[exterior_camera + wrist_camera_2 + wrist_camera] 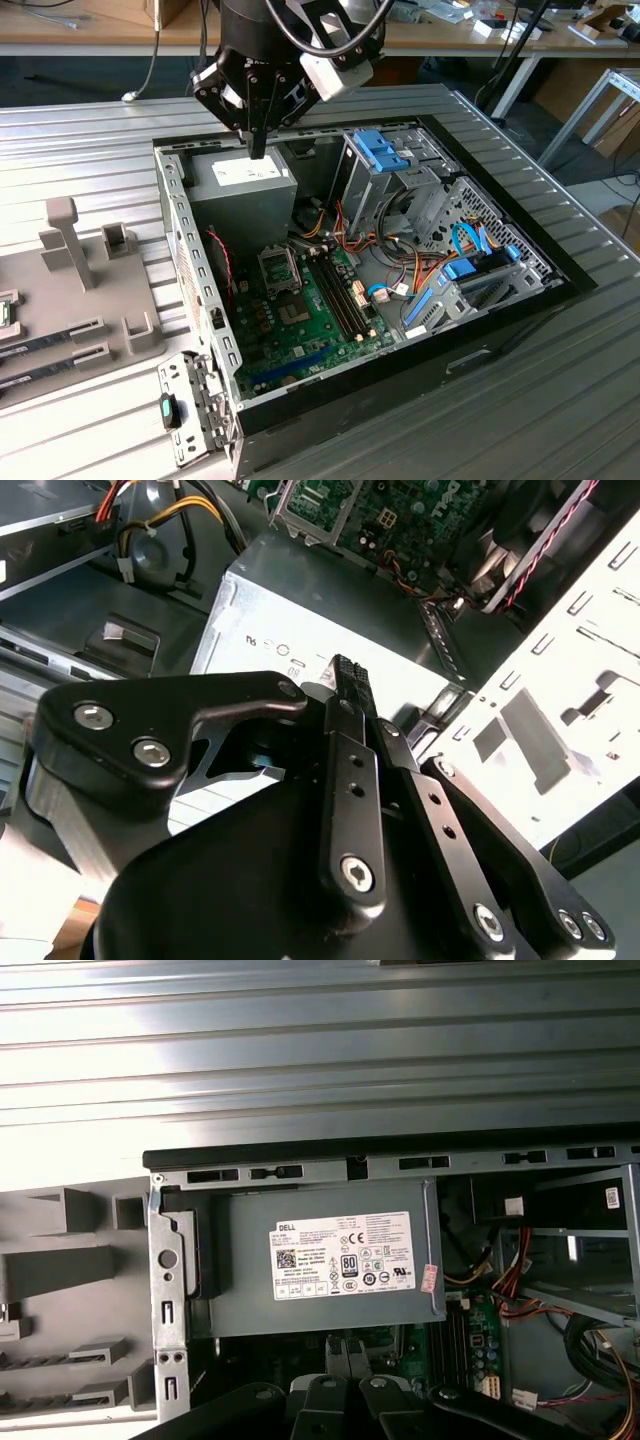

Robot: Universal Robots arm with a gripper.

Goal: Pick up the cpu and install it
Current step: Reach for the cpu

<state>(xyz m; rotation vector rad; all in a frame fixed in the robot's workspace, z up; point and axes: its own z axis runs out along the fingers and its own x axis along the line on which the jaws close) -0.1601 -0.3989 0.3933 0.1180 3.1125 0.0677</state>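
Observation:
My black gripper [258, 150] hangs over the grey power supply [243, 190] at the back of the open computer case [190, 270]. Its fingers are pressed close together. In both wrist views nothing shows pinched at the tips of the gripper [342, 675] [347, 1360]. The silver socket frame [280, 268] with a dark centre sits on the green motherboard [300, 330], below the power supply in the exterior view and well apart from the gripper.
A grey fixture tray [90, 290] with posts and slots lies outside the case on the exterior view's left. Drive cages with blue clips [385, 160], bundled cables [400, 280] and memory slots [340, 295] crowd the case on that view's right. Ribbed metal table [520, 400] surrounds it.

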